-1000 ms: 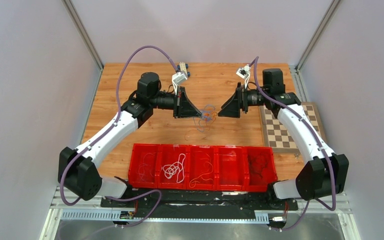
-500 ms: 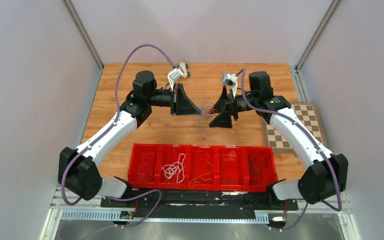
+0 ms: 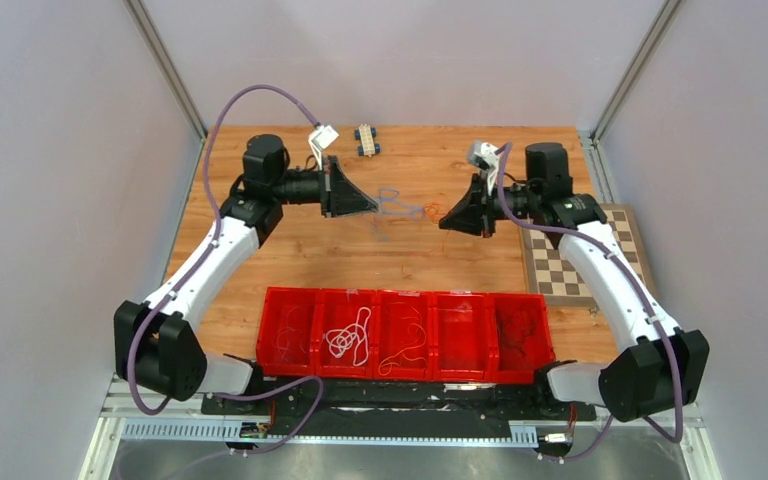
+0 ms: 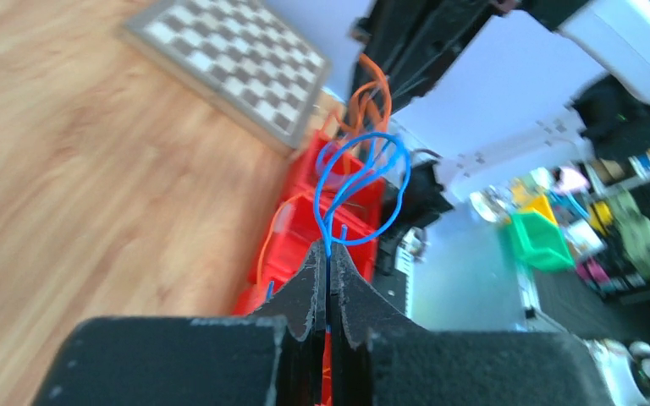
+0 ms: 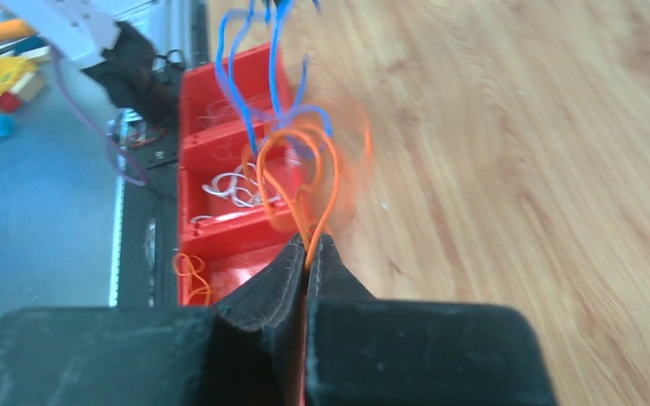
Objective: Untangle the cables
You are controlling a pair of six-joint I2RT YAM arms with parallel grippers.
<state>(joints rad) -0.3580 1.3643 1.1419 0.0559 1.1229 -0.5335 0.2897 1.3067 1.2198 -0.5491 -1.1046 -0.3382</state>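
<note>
The cables hang above the wooden table, stretched between my two grippers. In the top view, a blue cable (image 3: 392, 200) runs from my left gripper (image 3: 375, 207), which is shut on it. An orange cable (image 3: 423, 212) leads to my right gripper (image 3: 442, 222), shut on it. In the left wrist view the blue cable (image 4: 364, 194) loops out from the left gripper (image 4: 328, 247), with the orange cable (image 4: 369, 97) beyond. The right wrist view has orange loops (image 5: 305, 173) rising from the right gripper (image 5: 309, 245), hooked through the blue cable (image 5: 254, 93).
A row of red bins (image 3: 460, 295) lies near the arm bases, holding a white cable (image 3: 348, 335), an orange one (image 3: 405, 350) and dark ones (image 3: 520, 335). A chessboard (image 3: 580, 255) lies at the right. A small toy block (image 3: 367, 140) sits at the far edge.
The right gripper has shut on the orange cable. Both arms have pulled apart, the left one up and to the left, and the knot has stretched out between them.
</note>
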